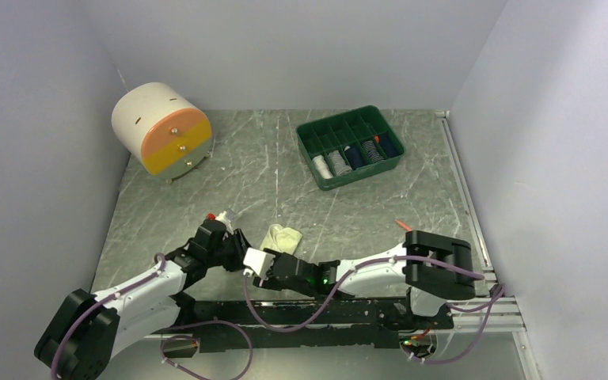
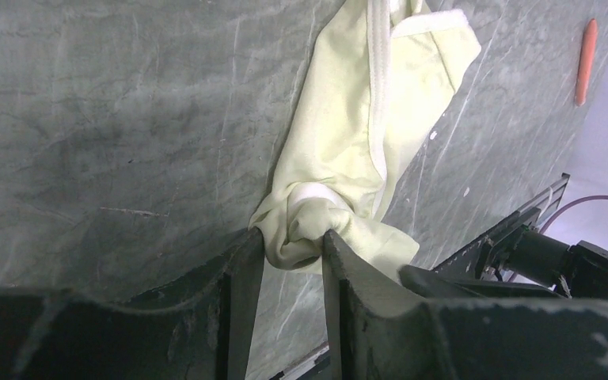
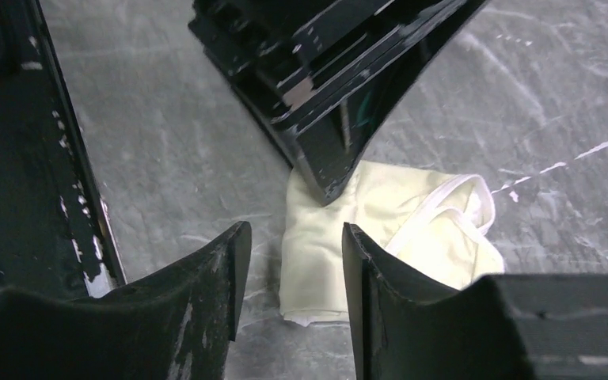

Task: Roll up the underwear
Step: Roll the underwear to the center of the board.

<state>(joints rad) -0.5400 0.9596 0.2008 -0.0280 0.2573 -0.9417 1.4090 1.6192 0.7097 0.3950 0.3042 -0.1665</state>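
Presently | left gripper point(image 2: 291, 237) pinches bunched end of cream underwear point(image 2: 348, 134), lower centre | right gripper point(image 3: 294, 233) parted, empty | advise: roll tight, right pinning loose edge

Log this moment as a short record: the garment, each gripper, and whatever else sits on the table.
garment: cream underwear, partly bunched, lying on the grey table
left gripper: shut on a bunched end of the underwear
right gripper: open, low and facing the cloth, gripping nothing
far right: green divided tray with rolled items
far left: round white drawer box, orange and yellow fronts
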